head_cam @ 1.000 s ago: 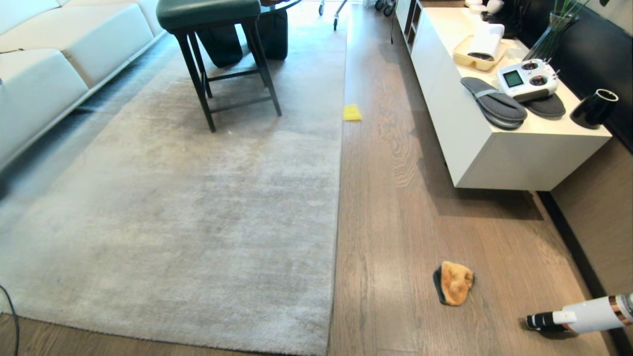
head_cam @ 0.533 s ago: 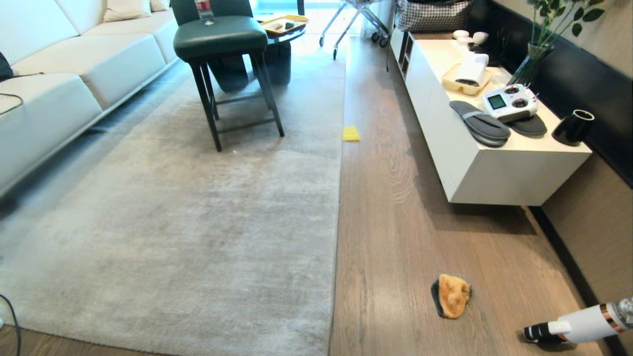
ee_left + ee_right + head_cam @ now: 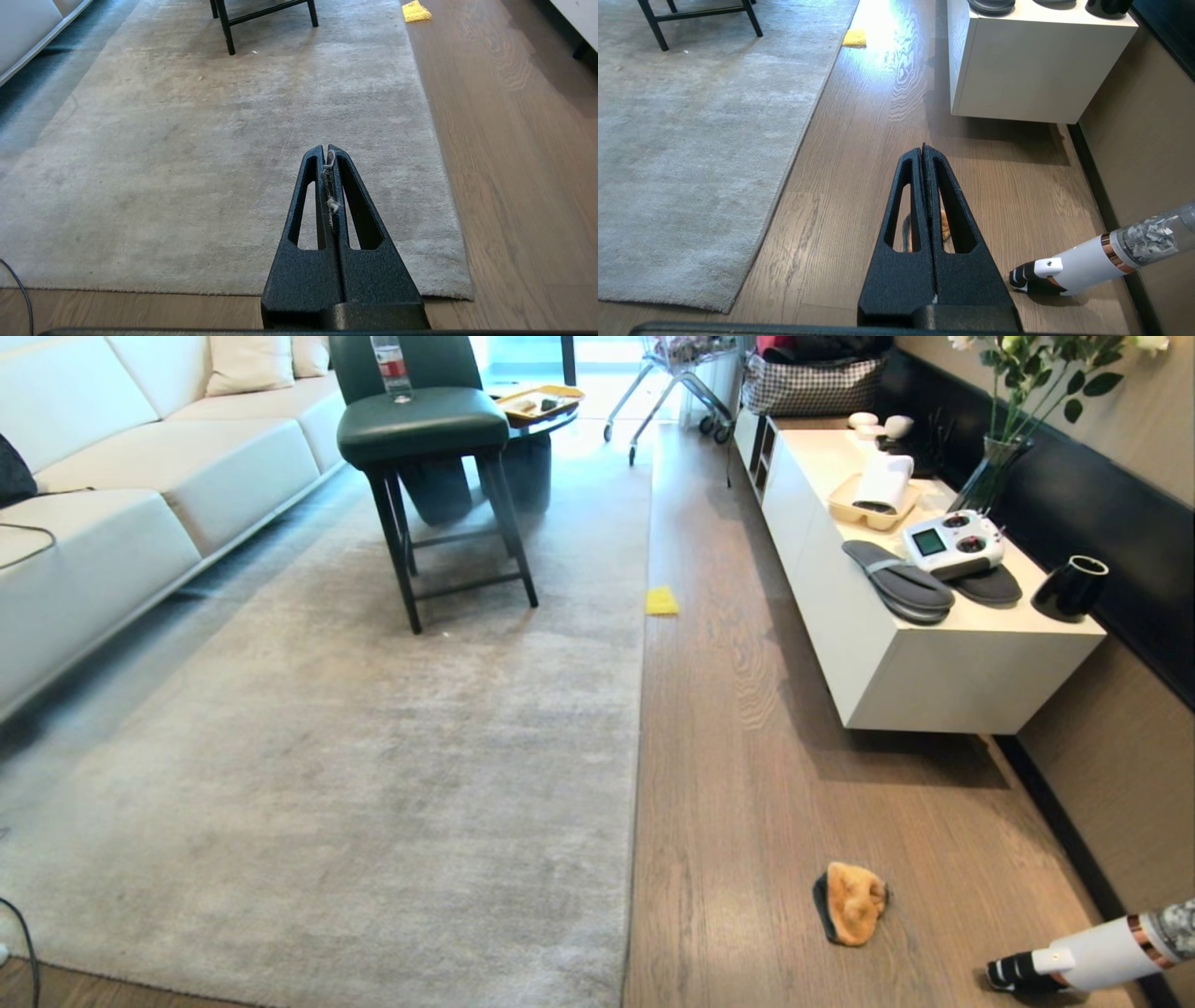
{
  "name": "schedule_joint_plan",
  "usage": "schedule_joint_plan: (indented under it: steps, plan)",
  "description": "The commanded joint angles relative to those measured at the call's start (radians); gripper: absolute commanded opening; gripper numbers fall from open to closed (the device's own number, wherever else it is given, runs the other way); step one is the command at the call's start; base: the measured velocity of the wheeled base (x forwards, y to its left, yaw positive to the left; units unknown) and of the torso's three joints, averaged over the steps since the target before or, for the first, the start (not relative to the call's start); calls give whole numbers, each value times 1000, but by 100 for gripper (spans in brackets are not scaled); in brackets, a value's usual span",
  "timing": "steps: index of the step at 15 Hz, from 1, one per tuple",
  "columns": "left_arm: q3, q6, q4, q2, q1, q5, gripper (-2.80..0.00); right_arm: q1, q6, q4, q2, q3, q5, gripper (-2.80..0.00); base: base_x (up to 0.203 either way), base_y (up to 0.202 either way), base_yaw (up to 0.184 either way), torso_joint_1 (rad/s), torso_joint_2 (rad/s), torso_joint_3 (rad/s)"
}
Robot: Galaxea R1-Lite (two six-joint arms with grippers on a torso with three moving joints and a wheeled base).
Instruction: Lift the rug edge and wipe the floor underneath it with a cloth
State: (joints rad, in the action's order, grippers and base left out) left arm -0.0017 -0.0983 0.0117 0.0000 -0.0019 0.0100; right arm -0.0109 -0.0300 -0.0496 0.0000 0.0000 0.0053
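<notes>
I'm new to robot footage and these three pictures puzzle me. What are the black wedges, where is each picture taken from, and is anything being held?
The wide picture comes from a camera on the robot's head, looking down at a living room. The other two come from cameras on its wrists. Each black wedge is a gripper seen from behind: the left gripper above the rug, the right gripper above the floor. Both are shut and hold nothing. The orange cloth lies on the floor, apart from the rug edge, which lies flat. A handheld vacuum lies nearby.
</notes>
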Motion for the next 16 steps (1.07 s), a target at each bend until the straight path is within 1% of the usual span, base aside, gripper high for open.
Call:
schedule_joint_plan:
  steps: [1,16]
  plan:
    - [0,0,1,0,0,1,-280,0,-1,-1,2,0,1,-280,0,0,0,17,2,95]
    - [0,-1,1,0,-1,1,-280,0,0,-2,2,0,1,-280,0,0,0,0,1,6]
